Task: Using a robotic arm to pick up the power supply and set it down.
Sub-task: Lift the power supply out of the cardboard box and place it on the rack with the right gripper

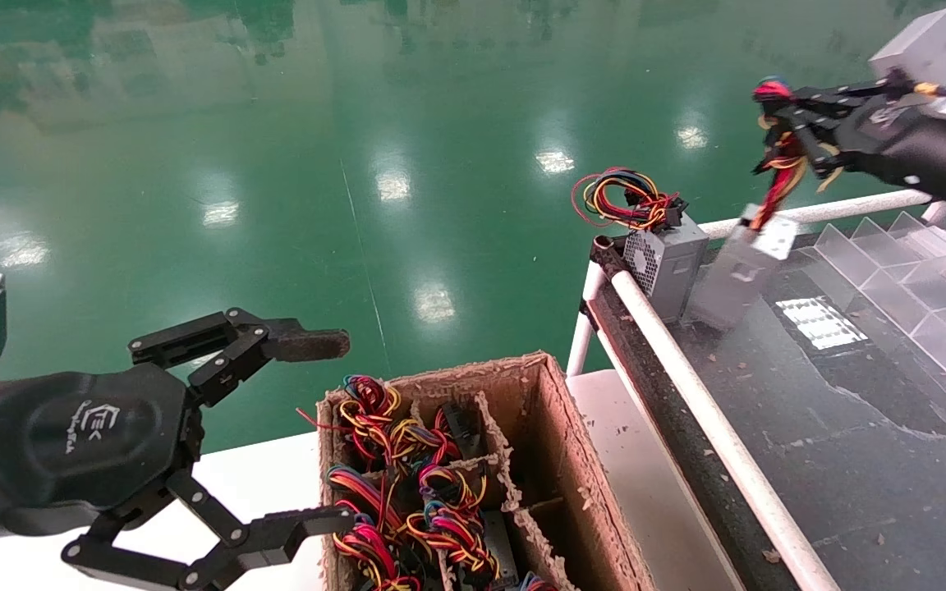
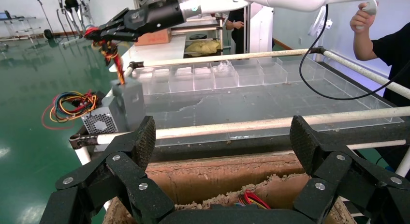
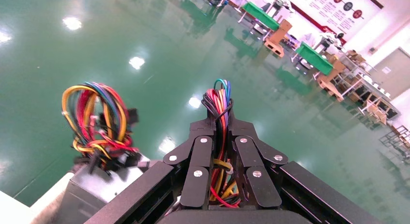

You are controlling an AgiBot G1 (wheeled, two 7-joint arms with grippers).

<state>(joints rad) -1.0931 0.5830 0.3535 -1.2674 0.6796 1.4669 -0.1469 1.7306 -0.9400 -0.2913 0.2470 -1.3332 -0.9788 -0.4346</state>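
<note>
Fingers of the right black linkage gripper are pinched tight on a bundle of red, yellow and orange wires; in the right wrist view the strands run up between the two finger stacks and poke out past the tips. Hanging from that bundle below the fingers is the small grey metal rectangular power supply box, tilted, its lower end at or just above the dark glossy table; contact cannot be settled from these views. Right arm's black wrist is cut off at the frame edge in the head view.

Just beside the hanging box, on the side away from the arm, stands a second grey box with a honeycomb vent face, its own coil of multicoloured wires on top. In the right wrist view only its top corner and wire coil show.

Left black gripper with hexagonal logo palm is spread wide, holding nothing, hovering at the near edge of a brown cardboard divider box packed with more wire bundles; the units beneath those wires are mostly hidden. Clear plastic bins line the table's far side. A person in black stands beyond the table, cropped.
</note>
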